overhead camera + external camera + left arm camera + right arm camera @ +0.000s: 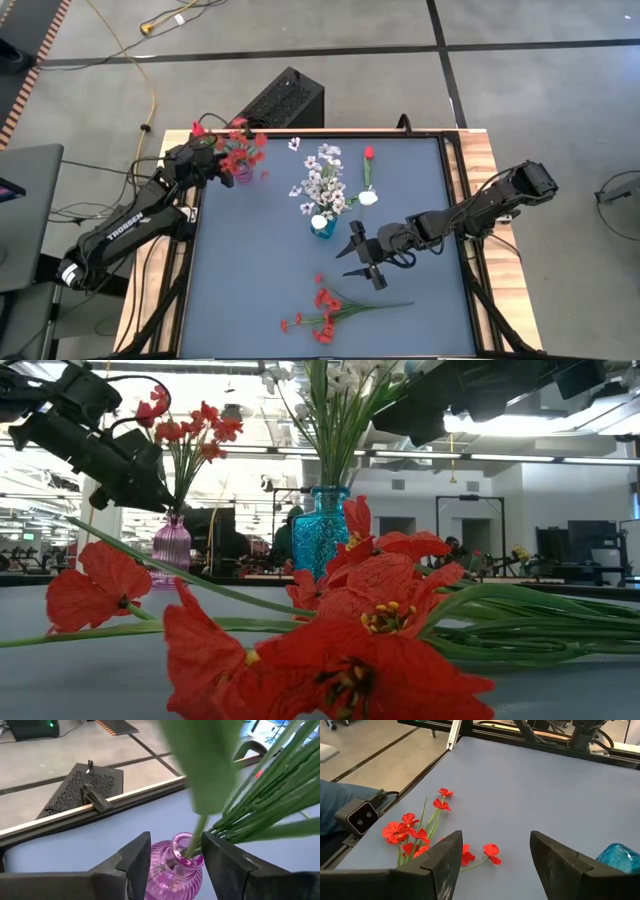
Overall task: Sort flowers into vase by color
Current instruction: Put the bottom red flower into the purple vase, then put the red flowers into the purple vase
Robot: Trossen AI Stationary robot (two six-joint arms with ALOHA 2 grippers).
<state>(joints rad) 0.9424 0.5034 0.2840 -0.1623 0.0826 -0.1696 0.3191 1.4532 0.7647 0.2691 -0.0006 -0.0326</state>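
A pink ribbed vase [175, 870] stands at the table's far left corner [242, 176] and holds red flowers [240, 145] on green stems [260, 795]. My left gripper [175, 842] is open, with one finger on either side of the vase's neck and the stems. A blue vase [323, 227] near the table's middle holds white flowers [322, 185]. A spray of red flowers [325, 305] lies flat near the front edge. My right gripper [357, 250] hangs open over the table between the blue vase and that spray [415, 832].
A single red flower [368, 160] and a white bloom [368, 198] lie on the table to the right of the blue vase. A small white bloom [294, 143] in the blue vase leans toward the far edge. A black perforated box [285, 100] sits on the floor beyond the far edge.
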